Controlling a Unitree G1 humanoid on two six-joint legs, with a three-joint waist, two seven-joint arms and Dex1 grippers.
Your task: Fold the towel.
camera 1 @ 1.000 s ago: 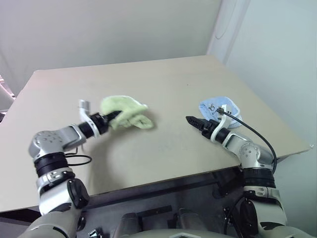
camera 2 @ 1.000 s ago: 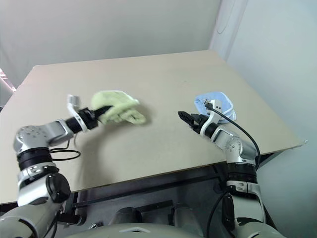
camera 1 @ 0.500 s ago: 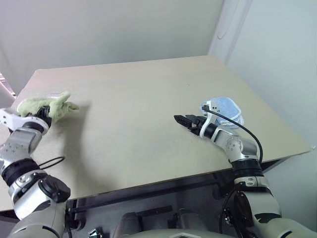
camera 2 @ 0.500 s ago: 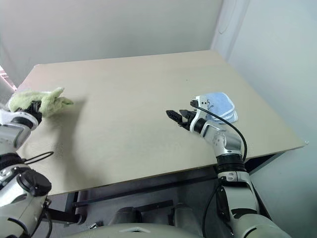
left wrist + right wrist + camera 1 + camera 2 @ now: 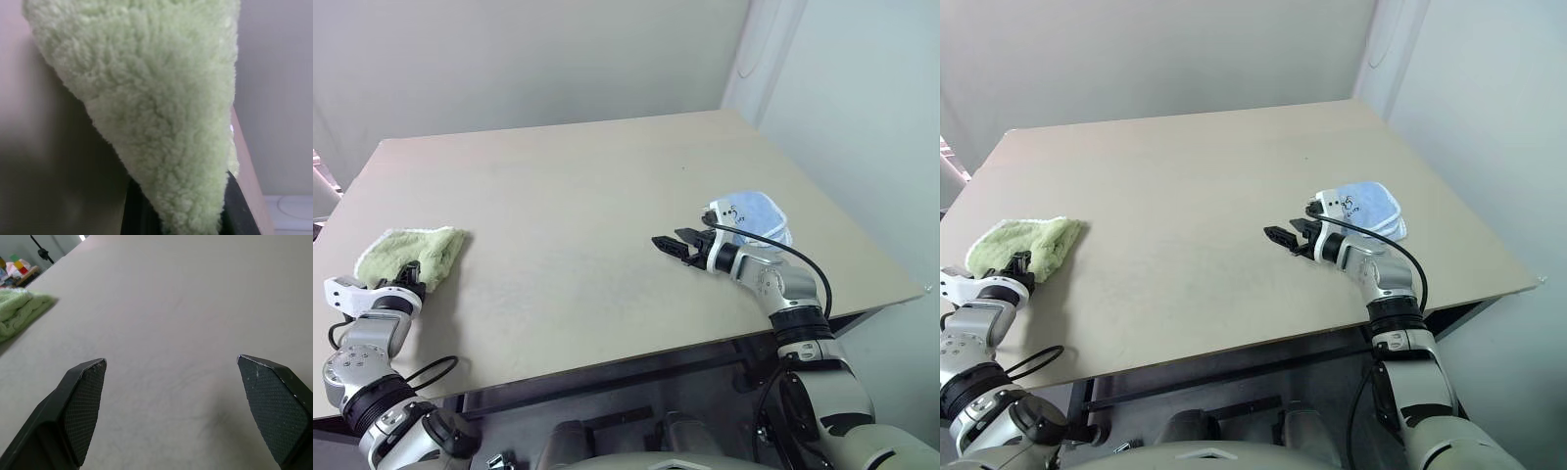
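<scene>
A broad pale wooden table (image 5: 607, 196) stands before plain grey walls. Two cloths lie on it: one fluffy light green towel (image 5: 1023, 245) at its left edge (its corner pinched by the left gripper (image 5: 1016, 266)) and one folded blue cloth (image 5: 1363, 208) far right. The right gripper (image 5: 1291, 238) hovers wide open.

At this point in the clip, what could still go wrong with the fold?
The towel lies bunched near the table's left edge; a pull that way could drag it off. Its corner sits between the left gripper's fingers, so withdrawing may snag and undo the fold. The open right gripper hovers far from it, unable to help.
</scene>
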